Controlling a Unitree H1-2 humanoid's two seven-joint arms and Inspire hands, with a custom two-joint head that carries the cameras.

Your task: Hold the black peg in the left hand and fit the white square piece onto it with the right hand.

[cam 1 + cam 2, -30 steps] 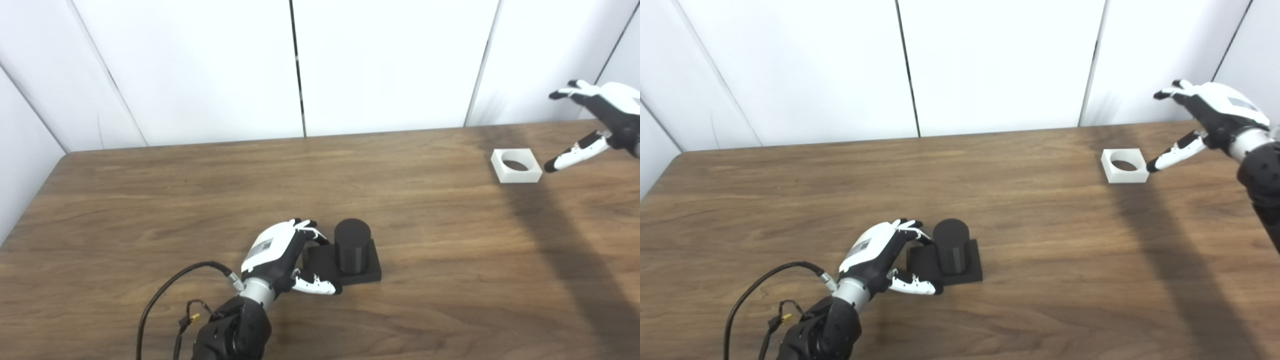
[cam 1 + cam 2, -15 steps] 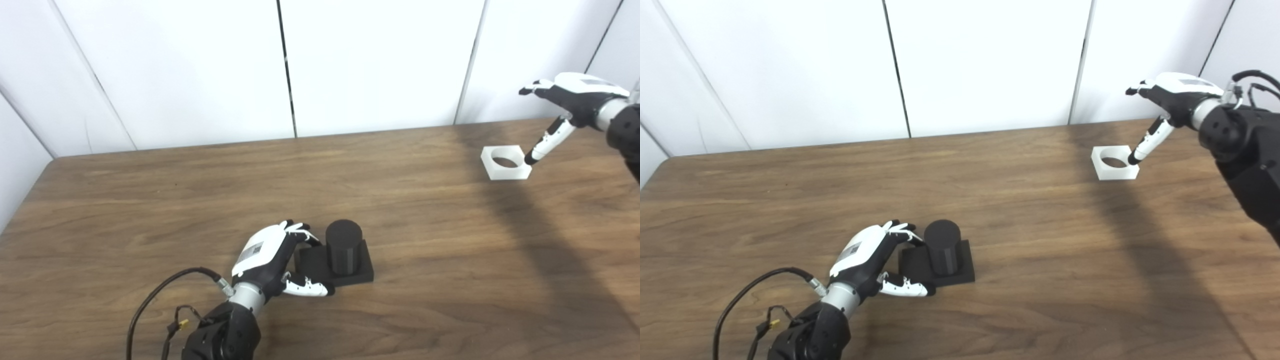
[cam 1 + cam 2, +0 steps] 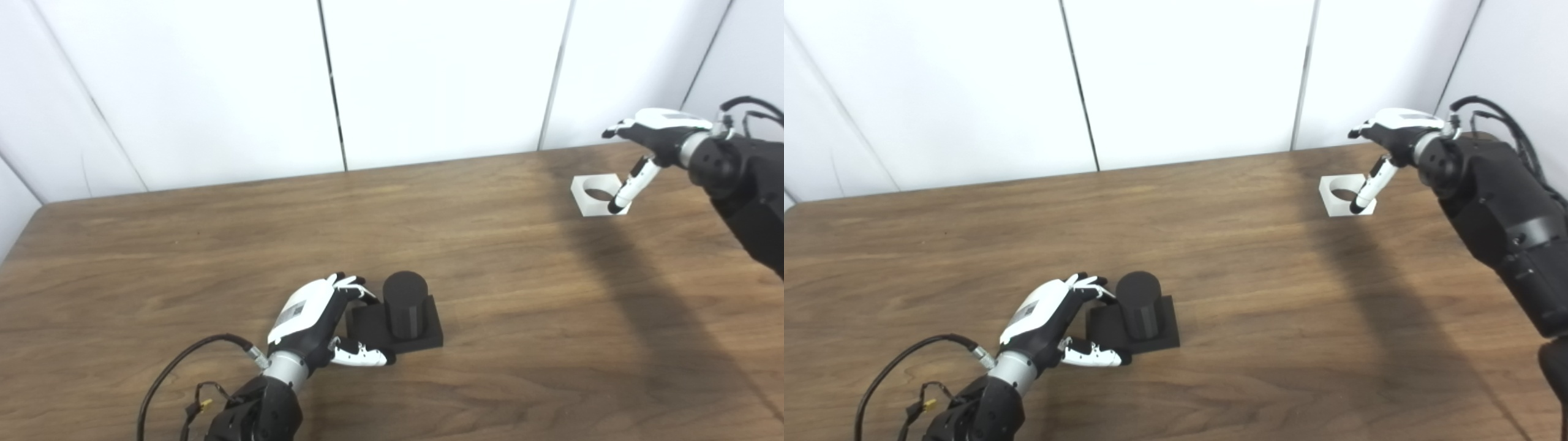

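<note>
The black peg, a short cylinder on a square black base, stands on the wooden table near the front centre. My left hand rests against the base's left side, fingers over its far-left corner and thumb along the near edge. The white square piece with a round hole lies flat at the far right. My right hand hovers just above and behind it, open, with the thumb pointing down at the piece's near-right edge. Whether the thumb touches it is unclear.
White wall panels run along the table's far edge. A black cable loops from my left wrist over the table front. My right forearm reaches over the table's right side and casts a broad shadow there.
The camera has panned right, so the whole scene has shifted left. My right hand has come in over the white piece, its thumb swinging down to the piece's near-right edge. The left hand stays at the base.
</note>
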